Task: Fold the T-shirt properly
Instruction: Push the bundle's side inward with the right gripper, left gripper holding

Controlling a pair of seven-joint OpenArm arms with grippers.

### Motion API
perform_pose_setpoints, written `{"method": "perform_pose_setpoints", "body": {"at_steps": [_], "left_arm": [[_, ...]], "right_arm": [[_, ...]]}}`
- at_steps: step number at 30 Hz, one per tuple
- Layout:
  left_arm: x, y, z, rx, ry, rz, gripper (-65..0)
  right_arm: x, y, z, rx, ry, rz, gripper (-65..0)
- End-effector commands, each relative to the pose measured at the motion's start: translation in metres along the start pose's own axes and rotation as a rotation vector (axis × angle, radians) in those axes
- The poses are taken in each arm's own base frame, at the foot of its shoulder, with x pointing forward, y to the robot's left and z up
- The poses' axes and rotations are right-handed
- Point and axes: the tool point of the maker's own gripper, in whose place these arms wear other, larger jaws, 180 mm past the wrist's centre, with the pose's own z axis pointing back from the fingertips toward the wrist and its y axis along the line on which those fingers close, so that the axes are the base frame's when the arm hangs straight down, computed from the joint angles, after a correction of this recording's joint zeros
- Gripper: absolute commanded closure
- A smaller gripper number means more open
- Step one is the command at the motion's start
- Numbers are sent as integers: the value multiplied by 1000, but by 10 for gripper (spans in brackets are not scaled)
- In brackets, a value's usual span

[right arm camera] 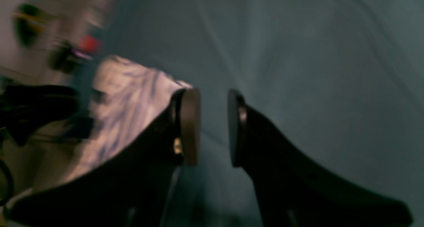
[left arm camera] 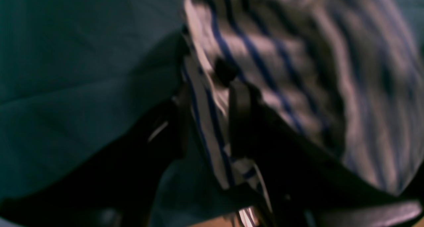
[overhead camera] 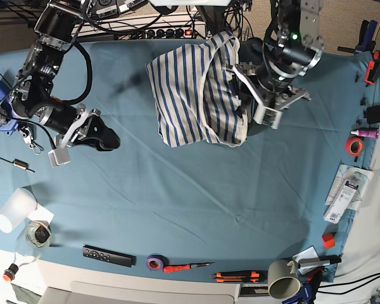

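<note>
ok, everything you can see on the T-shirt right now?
The T-shirt is white soft fabric with thin blue stripes, bunched and partly doubled over, not flat, at the far middle of the teal cloth. Its right side in the base view is lifted, draped against the left gripper. The left wrist view shows striped fabric between that gripper's fingers; whether they clamp it is unclear through blur. The right gripper is open, away from it.
</note>
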Motion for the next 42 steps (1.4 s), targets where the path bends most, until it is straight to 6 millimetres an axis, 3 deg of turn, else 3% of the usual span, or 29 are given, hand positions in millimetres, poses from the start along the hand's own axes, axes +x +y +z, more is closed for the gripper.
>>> {"method": "perform_pose_setpoints", "body": {"at_steps": [1,3,5,8,10,18,22,27,33,37,42], "left_arm": [[17,1,12,15,-73,8,-206],[11,0,14,12,-67,22,-206],[9,-15,17,-65,-83,40,-194],[-3,-47,22,-215,-41,11,-72],[-2,-51,23,-226,-52,-21,-1],[0,-51,18,-225,-72,-51,0],[-29,-52,-11,-264,18,-82,0],[-48,-49,-40,-278,90,-67,0],[-86,-40,-69,-271,229,-49,0],[-87,-38,-67,-266,269,-63,0],[-62,-30,-51,-202,251,-36,0]], "right_arm": [[20,9,2,43,-64,27,-151],[22,21,-3,101,-72,24,-151],[15,32,-14,142,-38,32,-151],[2,55,-34,225,29,46,-150],[-4,73,-49,280,68,67,-151],[-39,111,-97,322,220,152,-151],[-52,106,-113,293,235,111,-151],[-77,78,-125,230,285,24,-151],[-111,54,-130,170,384,-42,-151],[-95,64,-133,219,325,-62,-150],[-56,74,-128,250,247,7,-150]]}}
